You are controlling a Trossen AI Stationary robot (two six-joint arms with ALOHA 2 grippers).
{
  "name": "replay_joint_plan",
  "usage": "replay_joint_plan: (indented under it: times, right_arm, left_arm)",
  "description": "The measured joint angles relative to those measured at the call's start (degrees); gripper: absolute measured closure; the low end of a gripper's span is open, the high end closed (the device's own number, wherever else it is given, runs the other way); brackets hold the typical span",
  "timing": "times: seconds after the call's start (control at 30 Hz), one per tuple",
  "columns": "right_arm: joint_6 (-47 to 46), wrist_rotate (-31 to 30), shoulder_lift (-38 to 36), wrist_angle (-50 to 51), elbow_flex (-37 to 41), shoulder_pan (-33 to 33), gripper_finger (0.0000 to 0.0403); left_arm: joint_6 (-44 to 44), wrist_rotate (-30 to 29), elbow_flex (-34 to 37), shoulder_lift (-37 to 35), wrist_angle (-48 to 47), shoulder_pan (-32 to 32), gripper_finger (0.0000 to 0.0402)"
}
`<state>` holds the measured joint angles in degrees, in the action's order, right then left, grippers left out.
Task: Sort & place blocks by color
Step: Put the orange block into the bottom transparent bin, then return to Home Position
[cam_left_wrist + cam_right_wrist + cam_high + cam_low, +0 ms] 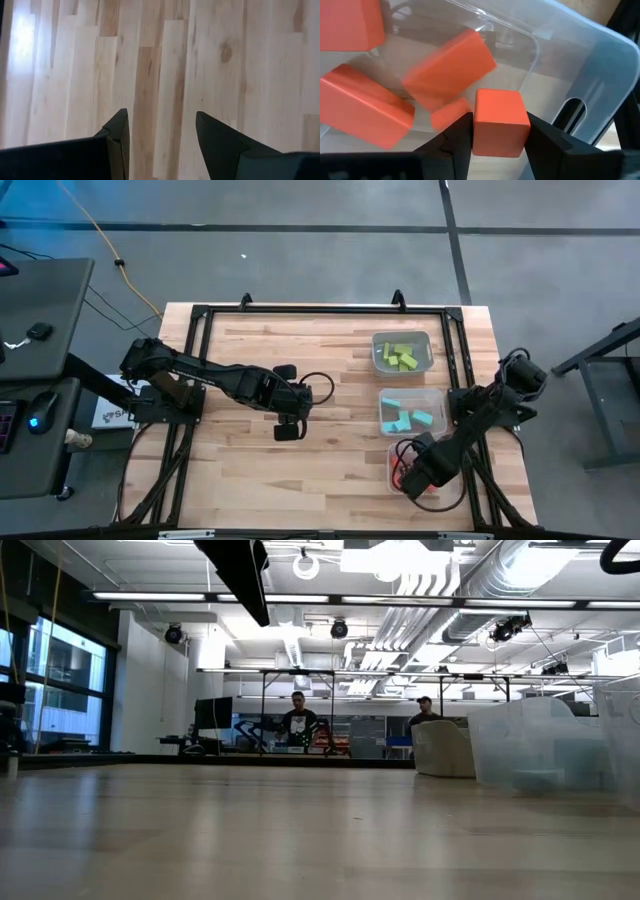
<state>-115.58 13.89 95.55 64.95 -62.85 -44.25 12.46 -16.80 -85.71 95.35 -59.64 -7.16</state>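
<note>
wooden table (250, 470), three clear bins (402, 336)

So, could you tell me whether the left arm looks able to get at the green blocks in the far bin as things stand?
Probably yes: the left gripper hovers open and empty mid-table, with bare wood between it and the green blocks in their open-topped bin.

from table height i look across my bare wooden tabletop (250, 830), which fills the lower part of the view. one of my dark arms (240, 575) comes down from above at the upper left, a slanted black shape against the ceiling; i cannot tell which arm it is from here. at the right edge stand clear plastic bins (530, 745), pale and see-through, their contents too faint to make out. beyond the table is a big room with long ceiling lights (300, 597), ducts and windows (60, 680) at the left. two people (297, 720) are far back, near desks and a monitor (212, 712).
</note>
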Motion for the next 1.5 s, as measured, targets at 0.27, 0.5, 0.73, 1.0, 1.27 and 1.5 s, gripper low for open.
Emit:
replay_joint_plan:
  times: [0.27,0.5,0.73,1.0,1.27,1.5]
  right_arm:
    - [2.9,-0.1,0.6,-0.2,0.0,0.5,0.0246]
    - [5.1,-1.4,0.6,-0.5,0.0,0.8,0.0246]
    - [10.5,-10.3,0.1,0.0,-5.8,0.9,0.0246]
    - [25.3,-31.9,-3.5,0.2,-15.3,4.8,0.0245]
    - [45.8,-40.7,-7.7,-3.3,-20.4,10.9,0.0245]
    - [62.2,-41.0,-11.9,-13.4,-20.5,15.0,0.0245]
  left_arm:
    - [-0.1,3.5,0.0,0.0,1.3,0.0,0.0255]
    - [-0.2,3.5,0.0,-0.8,1.5,0.0,0.0255]
    - [0.3,11.0,0.0,-6.6,5.9,0.0,0.0255]
    - [0.9,11.1,0.0,-17.2,10.9,-1.6,0.0255]
    - [1.2,-0.4,5.9,-28.3,14.6,-6.0,0.0255]
    - [3.0,-2.0,21.4,-41.7,25.7,-8.0,0.0255]
